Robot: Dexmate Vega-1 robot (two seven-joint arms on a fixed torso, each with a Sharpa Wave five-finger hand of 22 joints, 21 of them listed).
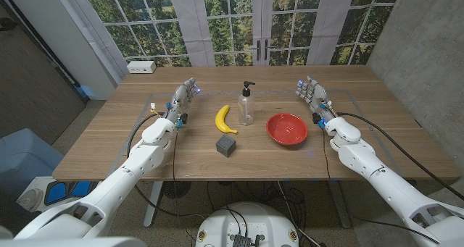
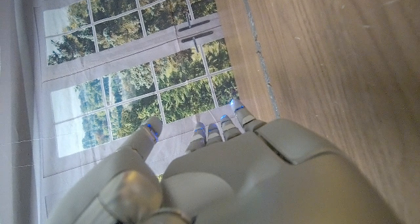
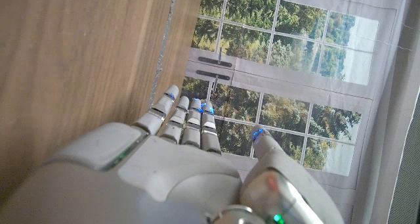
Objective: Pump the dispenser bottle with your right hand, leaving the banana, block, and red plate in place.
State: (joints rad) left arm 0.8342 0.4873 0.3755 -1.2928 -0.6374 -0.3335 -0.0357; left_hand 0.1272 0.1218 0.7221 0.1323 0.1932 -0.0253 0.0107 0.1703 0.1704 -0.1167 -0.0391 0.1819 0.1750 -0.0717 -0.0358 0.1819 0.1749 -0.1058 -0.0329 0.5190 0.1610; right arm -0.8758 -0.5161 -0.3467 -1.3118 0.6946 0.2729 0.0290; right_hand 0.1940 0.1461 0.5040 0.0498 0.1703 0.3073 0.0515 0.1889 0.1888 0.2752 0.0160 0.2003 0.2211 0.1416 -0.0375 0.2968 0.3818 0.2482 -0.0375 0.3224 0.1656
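Observation:
A clear dispenser bottle with a black pump stands upright near the middle of the wooden table. Just to its left lies a yellow banana, and a dark grey block sits in front of the banana. A red plate rests to the right of the bottle. My right hand waits beyond the plate on the right, fingers straight and apart, holding nothing; its back fills the right wrist view. My left hand stands left of the banana, fingers extended and empty.
A white box sits at the table's far left corner. Large windows and a glass door stand behind the table. Bare wood lies between each hand and the objects in the middle.

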